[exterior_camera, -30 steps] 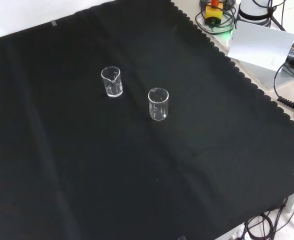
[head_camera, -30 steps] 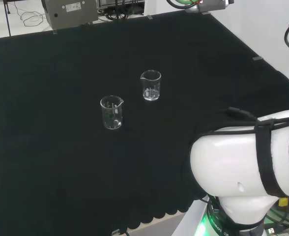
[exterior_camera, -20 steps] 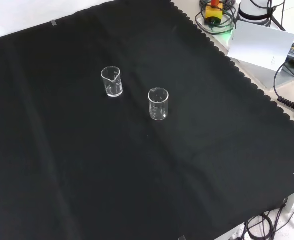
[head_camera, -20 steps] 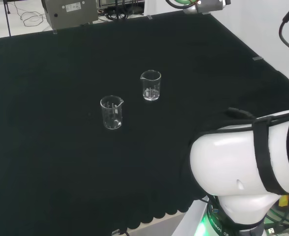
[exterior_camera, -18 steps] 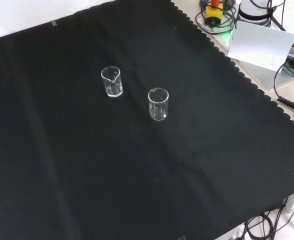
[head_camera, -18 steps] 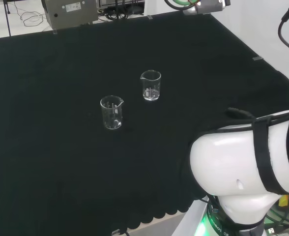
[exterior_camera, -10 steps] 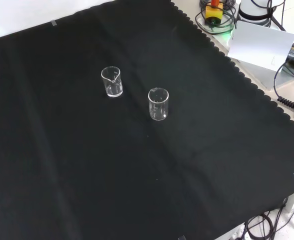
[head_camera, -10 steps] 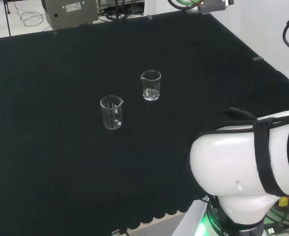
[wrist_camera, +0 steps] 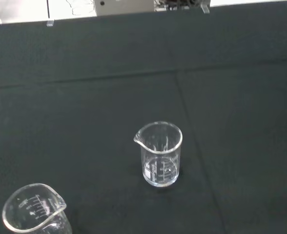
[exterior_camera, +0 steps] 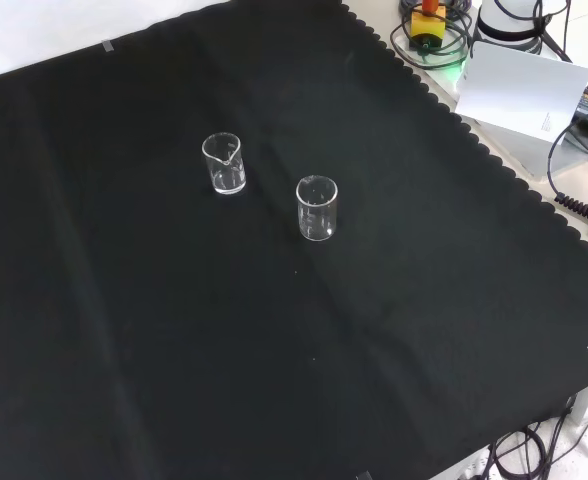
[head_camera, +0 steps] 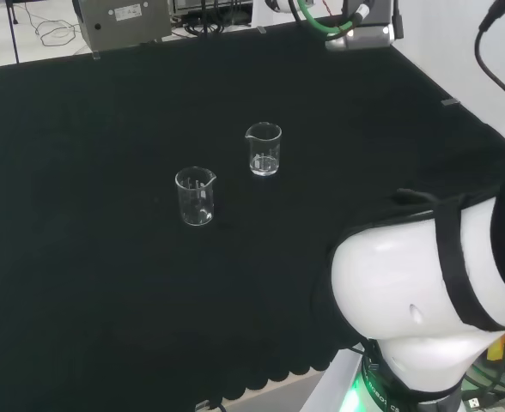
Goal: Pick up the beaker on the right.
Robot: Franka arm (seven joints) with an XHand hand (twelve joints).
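Two small clear glass beakers stand upright and apart on the black cloth. In the head view one beaker [head_camera: 264,149] is to the right and farther off, the other beaker [head_camera: 195,196] to the left and nearer. The front view has the first [exterior_camera: 224,163] higher and to the left, and the second [exterior_camera: 317,208] lower and to the right. Both look empty. The wrist view faces the first beaker [wrist_camera: 159,153] from a distance, its spout turned sideways, and the rim of the second beaker [wrist_camera: 33,212] shows at the picture's edge. Nothing touches either beaker.
The arm's own white link [head_camera: 424,275] bulks at the head view's lower right. A grey box [head_camera: 122,21] and cables lie beyond the cloth's far edge. In the front view a white board [exterior_camera: 522,85] and cables sit past the scalloped cloth edge at the upper right.
The arm's white link has shifted a little in the head view, and a green cable with a bracket has come further into view at the top. Both beakers stand where they were.
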